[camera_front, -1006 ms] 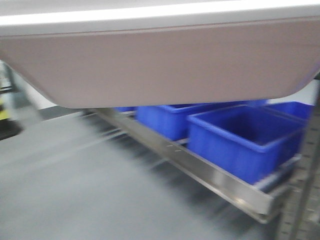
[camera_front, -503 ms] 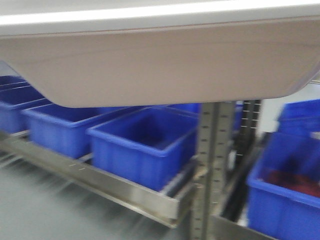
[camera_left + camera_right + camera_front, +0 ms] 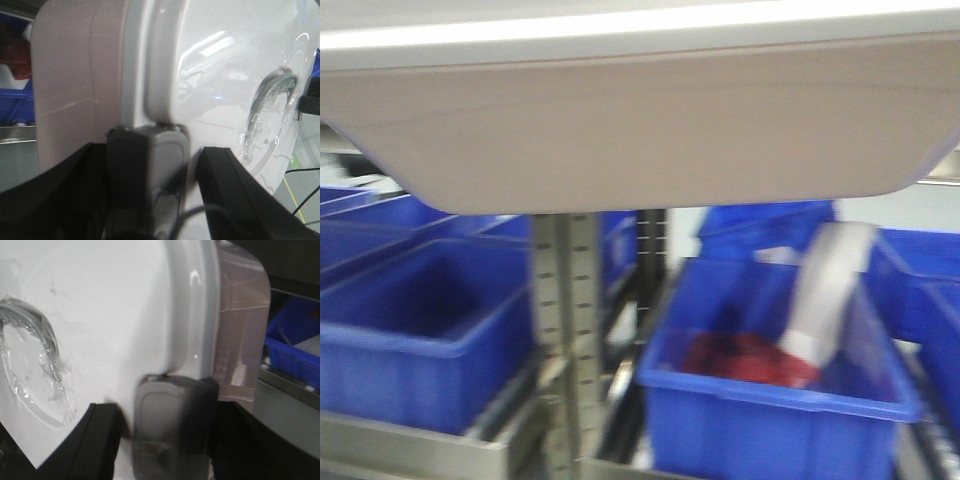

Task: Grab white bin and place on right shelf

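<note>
I hold white bin (image 3: 640, 130) high at 12 o'clock, over blue crates (image 3: 770, 425) at 6, for clearance. Left gripper (image 3: 150, 192), right gripper (image 3: 167, 427) pinch opposite end latches (image 3: 150, 155): load shared, bin level.

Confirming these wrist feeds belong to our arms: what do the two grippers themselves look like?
Left gripper: two broad, matte black fingers with angular, wedge-like outlines; a thin grey cable curls near their base. Right gripper: same plain black fingers, blurred. No markings show on either. The grey block between each pair looks like a latch on the white bin, not robot hardware.
</note>
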Controlling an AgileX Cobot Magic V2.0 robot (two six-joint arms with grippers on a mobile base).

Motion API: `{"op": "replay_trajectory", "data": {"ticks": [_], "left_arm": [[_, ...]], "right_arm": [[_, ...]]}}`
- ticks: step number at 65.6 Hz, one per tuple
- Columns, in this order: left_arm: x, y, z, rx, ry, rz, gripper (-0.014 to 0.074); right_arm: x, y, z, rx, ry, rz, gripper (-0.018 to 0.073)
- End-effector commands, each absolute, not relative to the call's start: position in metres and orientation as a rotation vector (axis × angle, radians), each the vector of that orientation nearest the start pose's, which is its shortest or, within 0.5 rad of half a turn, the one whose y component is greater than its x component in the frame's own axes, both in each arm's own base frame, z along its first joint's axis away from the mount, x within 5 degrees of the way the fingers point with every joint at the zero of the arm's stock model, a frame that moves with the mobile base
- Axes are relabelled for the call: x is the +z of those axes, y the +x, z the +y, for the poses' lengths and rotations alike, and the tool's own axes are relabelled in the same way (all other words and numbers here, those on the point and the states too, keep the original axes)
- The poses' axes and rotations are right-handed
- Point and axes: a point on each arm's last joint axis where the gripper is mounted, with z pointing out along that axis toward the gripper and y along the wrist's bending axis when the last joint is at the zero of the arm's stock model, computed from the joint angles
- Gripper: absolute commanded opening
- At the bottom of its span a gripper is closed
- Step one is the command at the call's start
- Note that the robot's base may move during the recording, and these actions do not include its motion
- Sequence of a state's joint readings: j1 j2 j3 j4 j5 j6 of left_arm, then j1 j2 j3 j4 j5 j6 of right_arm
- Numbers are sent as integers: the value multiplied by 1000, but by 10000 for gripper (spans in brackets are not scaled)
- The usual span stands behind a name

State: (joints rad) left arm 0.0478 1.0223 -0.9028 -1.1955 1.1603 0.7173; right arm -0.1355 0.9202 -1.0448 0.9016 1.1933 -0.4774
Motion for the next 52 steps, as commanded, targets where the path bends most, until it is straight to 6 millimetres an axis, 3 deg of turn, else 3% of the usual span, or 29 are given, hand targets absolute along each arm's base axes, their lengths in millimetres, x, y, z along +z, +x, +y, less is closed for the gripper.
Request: {"op": "replay_trajectory", "data": {"ticks": [1,52], "left_arm": [[393,158,-82,-1426,490,1951,248],[393,158,-82,-1426,490,1951,248]], "right_arm": [[421,136,61,1079,-385,2096,428],[421,136,61,1079,-385,2096,428]]}}
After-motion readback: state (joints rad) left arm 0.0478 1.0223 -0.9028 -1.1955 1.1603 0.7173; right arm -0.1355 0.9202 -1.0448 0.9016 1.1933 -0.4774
